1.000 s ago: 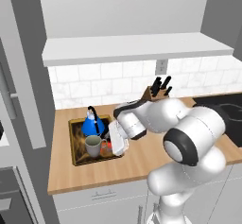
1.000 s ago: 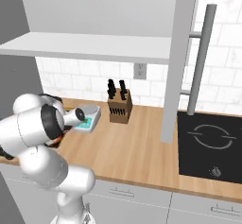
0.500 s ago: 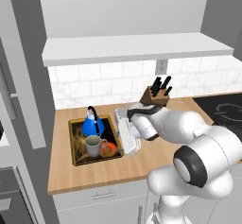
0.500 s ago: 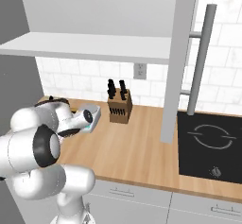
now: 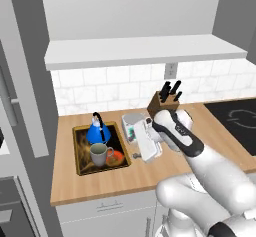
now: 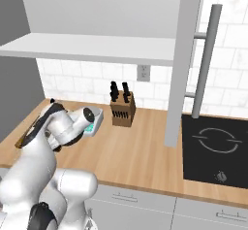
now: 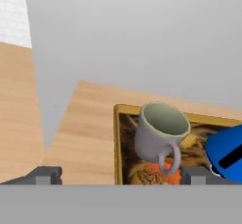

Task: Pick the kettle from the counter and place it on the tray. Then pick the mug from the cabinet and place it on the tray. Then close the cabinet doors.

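The small shiny blue dome-shaped kettle (image 5: pixel 98 132) and the grey-beige ceramic mug (image 5: pixel 100 155) both stand upright on the rectangular dark tray with the brown-gold pattern (image 5: pixel 81 151), at the left end of the light wooden desk (image 5: pixel 100 181). The mug is at the front, the kettle just behind it. A second ago the white arm was bent over the tray; now it has pulled back to the right, and the gripper (image 5: pixel 148 146) hangs above the desk beside the tray, next to a small white scale (image 5: pixel 131 126). Its jaws are wide apart and hold nothing; in the hand view the mug (image 7: pixel 159 133) stands free between the two dark fingertips (image 7: pixel 45 175). So both placing steps look finished. What remains, I judge, is to close the light-grey cabinet doors (image 6: pixel 188 54), which are open.
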